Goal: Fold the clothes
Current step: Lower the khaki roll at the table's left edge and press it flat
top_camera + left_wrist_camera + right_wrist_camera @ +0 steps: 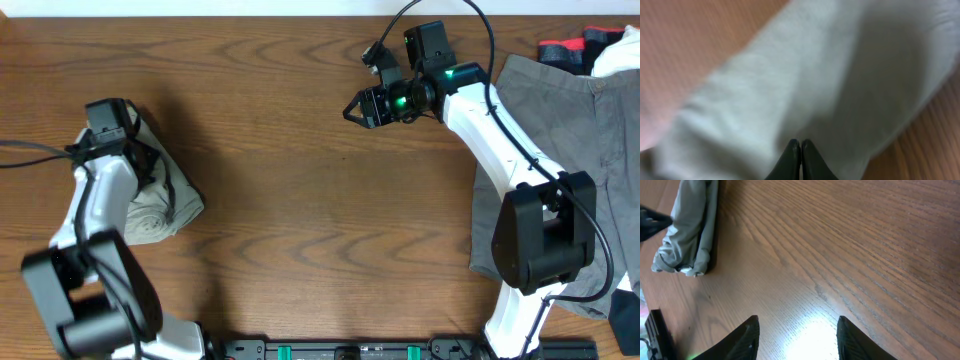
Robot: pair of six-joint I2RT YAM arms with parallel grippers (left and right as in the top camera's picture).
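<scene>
1. The left gripper (800,150) is seen closed, with its two black fingertips (791,157) pressed together. No cloth is seen pinched between them.
2. It is held directly over the light khaki-beige shorts (815,75), which fill most of the left wrist view. Whether the tips touch the fabric cannot be told, as that view is blurred.
3. In the overhead view these shorts are found on the left part of the wooden table (290,220). They are gathered into a compact folded bundle and are partly covered by the left arm (100,200).
4. The right gripper (797,320) is held partly open, with a clear gap between its two fingers, and nothing is gripped. Bare wood grain is seen in the gap, and a bright patch of light is cast on the wood below it.
5. This gripper is positioned over the far middle of the table and is pointed toward the left side. It is kept well apart from the khaki bundle, which is seen only in the upper left corner of the right wrist view.
6. The medium grey shorts (600,140) are spread out loosely and unfolded on the right side of the table. They are partly hidden by the right arm (490,120).
7. At the far right corner, just beyond the grey shorts, a red-and-black item (565,48) and a white item (622,55) are seen. Neither can be identified.
</scene>
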